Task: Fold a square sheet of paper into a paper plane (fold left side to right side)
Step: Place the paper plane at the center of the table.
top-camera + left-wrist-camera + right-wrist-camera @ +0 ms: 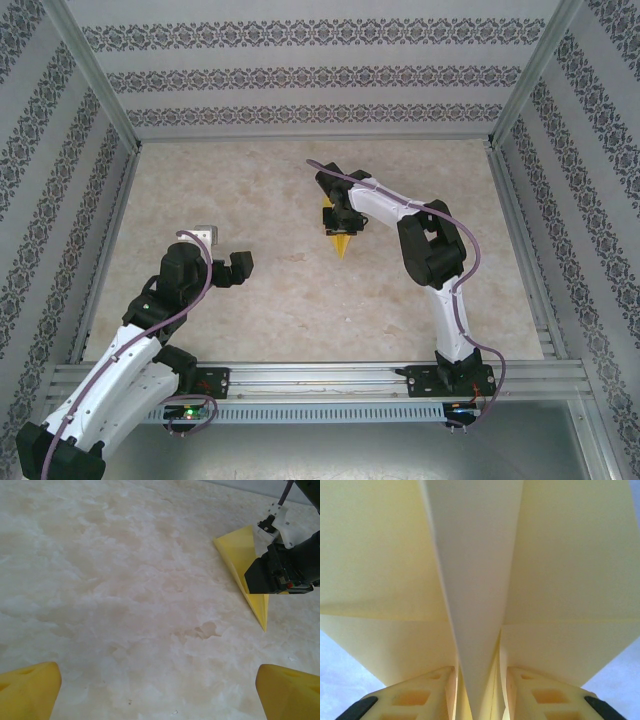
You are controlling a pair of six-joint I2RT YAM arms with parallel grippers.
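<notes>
The yellow paper plane (pixel 342 242) is a slim pointed dart near the table's middle, its tip toward the near edge. My right gripper (pixel 338 218) is part open around its centre keel from above. In the right wrist view the plane (pixel 480 580) spreads out wide, its wings to either side and the folded keel standing between both fingers (pixel 420 692). In the left wrist view the plane (pixel 245 565) lies at the upper right under the black right gripper. My left gripper (pixel 222 258) hovers open over bare table to the left, its yellow fingertips (pixel 27 692) wide apart with nothing between them.
The marble-patterned table (pixel 300 300) is walled by patterned panels on three sides and ends at a metal rail (pixel 320 380) along the near edge. The right arm (pixel 430 250) reaches in from the right.
</notes>
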